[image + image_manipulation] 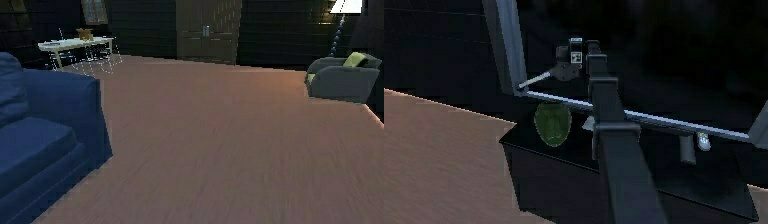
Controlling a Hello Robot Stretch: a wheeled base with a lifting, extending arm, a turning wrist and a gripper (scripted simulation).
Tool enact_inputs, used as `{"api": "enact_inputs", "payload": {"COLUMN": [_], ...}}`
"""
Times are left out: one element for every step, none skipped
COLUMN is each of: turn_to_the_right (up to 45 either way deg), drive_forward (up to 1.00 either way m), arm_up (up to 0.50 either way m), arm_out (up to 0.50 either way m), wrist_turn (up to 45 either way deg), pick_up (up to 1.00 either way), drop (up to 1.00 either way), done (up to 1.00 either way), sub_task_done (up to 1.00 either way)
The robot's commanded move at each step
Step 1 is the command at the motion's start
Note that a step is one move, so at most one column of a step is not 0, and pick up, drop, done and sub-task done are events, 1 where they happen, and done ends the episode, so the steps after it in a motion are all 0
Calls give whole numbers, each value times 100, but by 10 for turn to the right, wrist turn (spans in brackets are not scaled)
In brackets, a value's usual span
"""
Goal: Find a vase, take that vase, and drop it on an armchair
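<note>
— Well, what lies closest on the arm's side?
— The arm [619, 150], a dark square bar rising from the bottom edge. Beside and beyond it stands a dark cabinet [544, 172], and on its top sits a green rounded thing [552, 126]. It is squat and egg-like, mottled in lighter and darker green. Its outline is too blurred for me to call it a vase with certainty.
— And the gripper?
— The gripper [534, 80] is farther up the picture, above the green thing, with its thin fingers slanting down toward a grey-blue frame [509, 40]. I cannot tell whether the fingers stand apart or together, whether they hold anything, or whether they touch the green thing.
— Anything else nearby?
— A small white thing [702, 140] sits by the frame's lower rail toward the right, well apart from the green one.
— Now ahead, near to far?
— A blue seat [45, 130] is closest, at the left. Then comes brown floor [220, 140]. Beyond it, at the right, stands a grey armchair [335, 82] with a yellow-green cushion [356, 60]. At the far left is a white table [75, 45], and in the middle of the dark back wall is a double door [208, 30].
</note>
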Motion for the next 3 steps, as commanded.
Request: {"api": "enact_inputs", "payload": {"turn_to_the_right": [0,0,0], "drive_forward": [0,0,0], "arm_up": [0,-30,0], "arm_out": [0,0,0], "wrist_turn": [210,0,0], "pick_up": [0,0,100], "drop": [0,0,0], "done": [0,0,0], "sub_task_done": [0,0,0]}}
